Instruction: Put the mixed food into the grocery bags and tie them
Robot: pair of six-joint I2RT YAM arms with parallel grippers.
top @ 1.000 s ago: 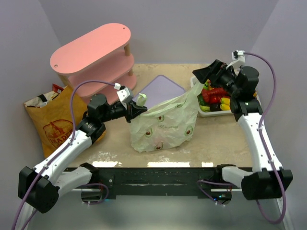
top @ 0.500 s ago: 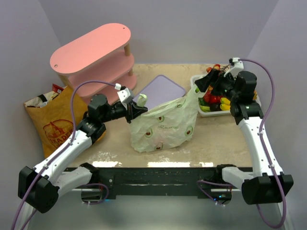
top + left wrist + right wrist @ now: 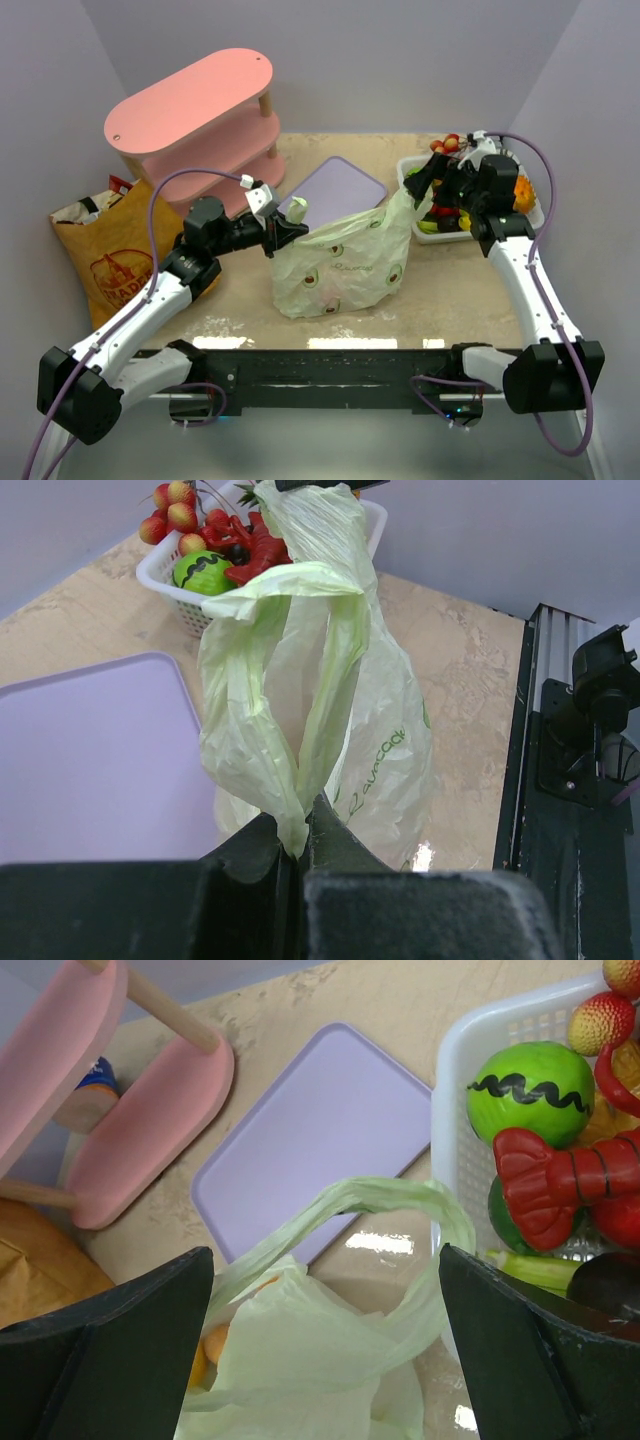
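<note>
The pale-green plastic grocery bag (image 3: 345,262) stands at mid-table, bulging, and its contents are mostly hidden. My left gripper (image 3: 283,232) is shut on the bag's left handle (image 3: 300,680), pinching the bunched film at my fingertips (image 3: 298,842). My right gripper (image 3: 425,185) hangs wide open inside the bag's right handle loop (image 3: 400,1195), which is stretched around its fingers (image 3: 110,1350). An orange-yellow food piece (image 3: 215,1345) shows in the bag's mouth. The brown paper grocery bag (image 3: 105,255) lies at the far left with a red packet tip (image 3: 120,183) sticking out.
A white basket (image 3: 408,170) of toy fruit sits right behind my right gripper, with a green ball (image 3: 530,1090) and a red piece (image 3: 560,1180) in it. A lavender tray (image 3: 335,188) lies behind the plastic bag. A pink three-tier shelf (image 3: 195,110) stands at the back left.
My right gripper, still open, has come down with the plastic bag's right handle. The left gripper keeps its hold and has not moved.
</note>
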